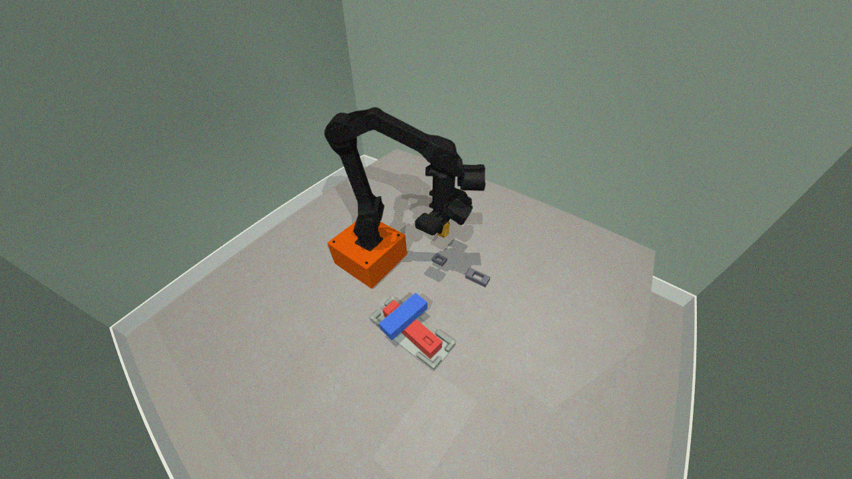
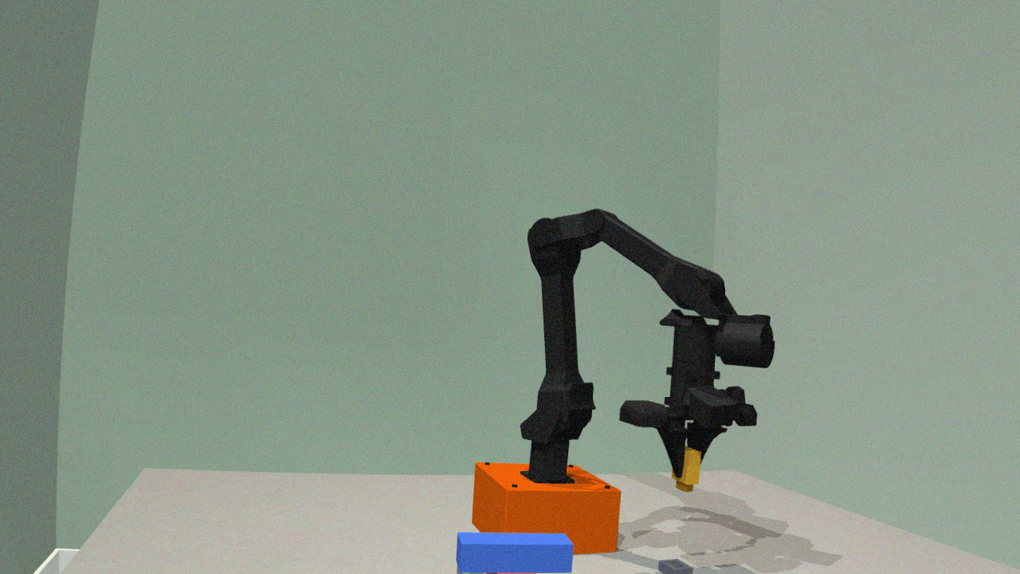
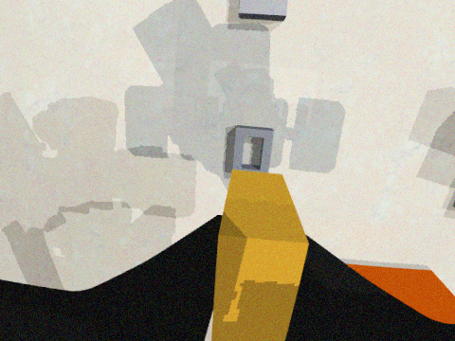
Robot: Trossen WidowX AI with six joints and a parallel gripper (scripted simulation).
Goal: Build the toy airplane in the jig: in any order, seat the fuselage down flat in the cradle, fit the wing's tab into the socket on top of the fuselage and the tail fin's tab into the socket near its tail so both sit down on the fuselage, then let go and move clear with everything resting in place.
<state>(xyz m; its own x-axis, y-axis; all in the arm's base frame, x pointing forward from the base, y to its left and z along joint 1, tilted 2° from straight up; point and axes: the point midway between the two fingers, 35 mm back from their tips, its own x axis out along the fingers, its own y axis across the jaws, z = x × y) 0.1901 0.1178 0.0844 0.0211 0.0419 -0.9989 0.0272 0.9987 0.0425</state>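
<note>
My gripper (image 2: 686, 467) (image 3: 251, 229) is shut on the yellow tail fin (image 1: 442, 229) (image 2: 690, 467) (image 3: 265, 256) and holds it upright in the air, its small tab pointing down. The red fuselage (image 1: 424, 338) lies in the pale grey jig (image 1: 411, 347) in the top view, with its open tail socket (image 1: 427, 340) showing near one end. The blue wing (image 1: 403, 315) (image 2: 513, 553) lies across the top of the fuselage near its other end. The wing's tab is hidden beneath it. The exterior view cuts off the jig.
A small grey holder (image 1: 439, 259) (image 2: 674, 567) (image 3: 229, 152) with a slot stands on the table below the fin. A larger grey holder (image 1: 477, 277) (image 3: 263, 8) lies beyond it. The orange base (image 1: 367, 256) (image 2: 545, 513) (image 3: 403, 289) of the arm stands close by.
</note>
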